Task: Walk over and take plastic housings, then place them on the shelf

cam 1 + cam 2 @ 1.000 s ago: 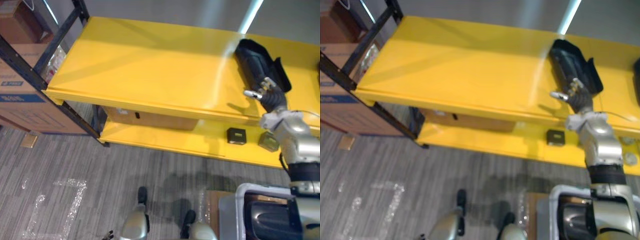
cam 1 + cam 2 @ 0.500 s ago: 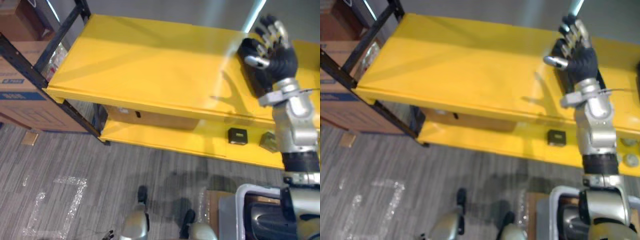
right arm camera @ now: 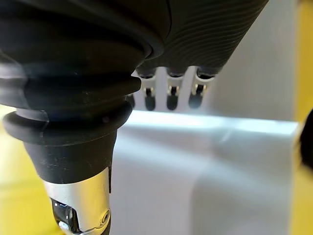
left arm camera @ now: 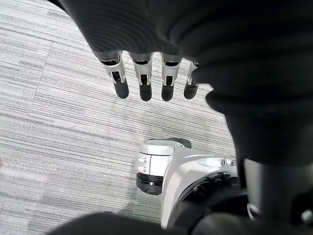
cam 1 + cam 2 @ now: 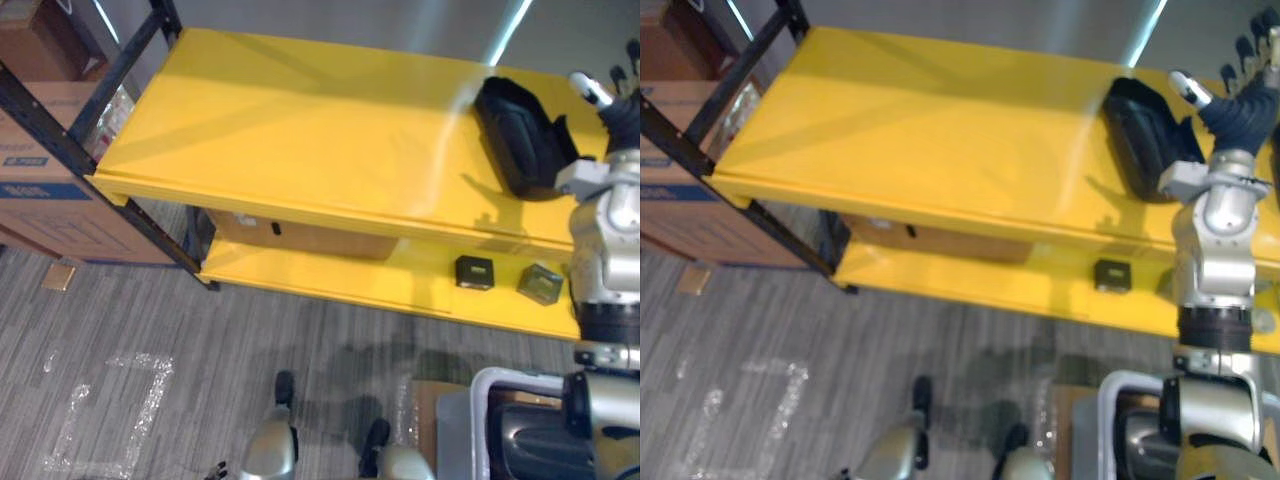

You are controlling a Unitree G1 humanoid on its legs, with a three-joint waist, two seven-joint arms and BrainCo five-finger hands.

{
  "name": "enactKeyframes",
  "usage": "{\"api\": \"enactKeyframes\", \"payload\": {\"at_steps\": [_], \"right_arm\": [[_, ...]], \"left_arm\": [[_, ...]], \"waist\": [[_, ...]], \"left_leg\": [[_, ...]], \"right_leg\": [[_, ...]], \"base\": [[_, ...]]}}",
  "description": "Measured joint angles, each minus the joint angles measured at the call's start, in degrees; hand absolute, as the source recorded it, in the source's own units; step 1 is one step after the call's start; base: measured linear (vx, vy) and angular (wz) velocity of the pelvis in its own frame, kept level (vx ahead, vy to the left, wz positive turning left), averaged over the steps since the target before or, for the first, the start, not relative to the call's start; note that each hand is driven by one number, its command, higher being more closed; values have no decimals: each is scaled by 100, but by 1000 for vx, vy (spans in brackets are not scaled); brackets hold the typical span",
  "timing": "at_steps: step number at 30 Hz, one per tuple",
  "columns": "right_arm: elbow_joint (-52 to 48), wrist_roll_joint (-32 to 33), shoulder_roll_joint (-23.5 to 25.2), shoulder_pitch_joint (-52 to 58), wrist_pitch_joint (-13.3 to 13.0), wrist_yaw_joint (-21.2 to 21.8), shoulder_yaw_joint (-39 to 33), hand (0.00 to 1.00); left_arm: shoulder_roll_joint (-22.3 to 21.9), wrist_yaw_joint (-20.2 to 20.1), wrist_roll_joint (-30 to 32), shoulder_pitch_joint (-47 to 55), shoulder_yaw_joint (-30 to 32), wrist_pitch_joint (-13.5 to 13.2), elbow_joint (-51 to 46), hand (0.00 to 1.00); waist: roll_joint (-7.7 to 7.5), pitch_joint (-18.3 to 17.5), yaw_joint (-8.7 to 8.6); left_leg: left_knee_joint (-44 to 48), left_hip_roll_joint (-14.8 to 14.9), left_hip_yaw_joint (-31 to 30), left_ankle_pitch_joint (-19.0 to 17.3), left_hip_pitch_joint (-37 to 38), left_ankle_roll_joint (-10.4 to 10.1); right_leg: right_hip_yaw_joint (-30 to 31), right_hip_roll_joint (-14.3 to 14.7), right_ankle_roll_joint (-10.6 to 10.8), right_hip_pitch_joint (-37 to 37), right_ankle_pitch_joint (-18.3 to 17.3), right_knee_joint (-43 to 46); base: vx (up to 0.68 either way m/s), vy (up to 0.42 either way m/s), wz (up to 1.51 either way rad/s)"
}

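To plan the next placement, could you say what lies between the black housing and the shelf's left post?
Bare yellow shelf top, shown in the left eye view.

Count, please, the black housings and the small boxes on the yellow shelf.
Black plastic housings: 1
Small square boxes, black and olive: 2
Total: 3; a dark shape at the right edge is too cut off to count.

Black housing (image 5: 520, 140) on yellow shelf (image 5: 300, 130) — right hand (image 5: 622, 100) beside.

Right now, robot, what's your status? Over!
Right hand open, empty, up beside housing. Left hand open, down over floor. Housing lies on top shelf, hand off it. Nothing seen in the way.
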Motion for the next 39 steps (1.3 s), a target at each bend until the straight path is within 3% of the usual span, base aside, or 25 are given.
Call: {"api": "enactKeyframes", "payload": {"at_steps": [7, 14, 23, 31, 39], "right_arm": [[633, -267, 0, -26, 417, -175, 15, 0], [1162, -95, -132, -532, 679, 588, 321, 0], [1952, -13, -537, -1164, 1157, 951, 715, 0], [2236, 78, -739, -1286, 1503, 975, 807, 0], [2119, 192, -749, -1328, 1631, 1220, 812, 0]], "left_arm": [[6, 51, -39, 0, -87, 5, 9, 0], [15, 43, -43, -43, -98, 12, -35, 0], [17, 46, -57, -49, -128, 8, -248, 0], [16, 45, -60, -52, -141, -4, -244, 0], [15, 45, -230, -52, -143, -26, -248, 0]], "waist": [[6, 8, 19], [35, 210, 30], [162, 413, 51], [273, 474, 67], [273, 474, 56]], "left_leg": [[2, -56, -38, 1, -1, -7], [2, -61, -73, 6, -56, -1], [6, -56, -129, 48, -187, 37], [6, -16, -104, 50, -184, 34], [5, 21, 12, 50, -163, 34]], "right_leg": [[-38, -18, -24, 12, -42, -12], [-58, -22, 21, -17, -9, -12], [-89, -37, -12, -161, -24, 92], [-54, -21, -33, -199, -40, 145], [53, -17, -48, -276, -50, 224]], "base": [[1, -2, 2], [0, 0, 1], [1, -3, 3], [-2, -3, -1], [-3, -10, -7]]}}
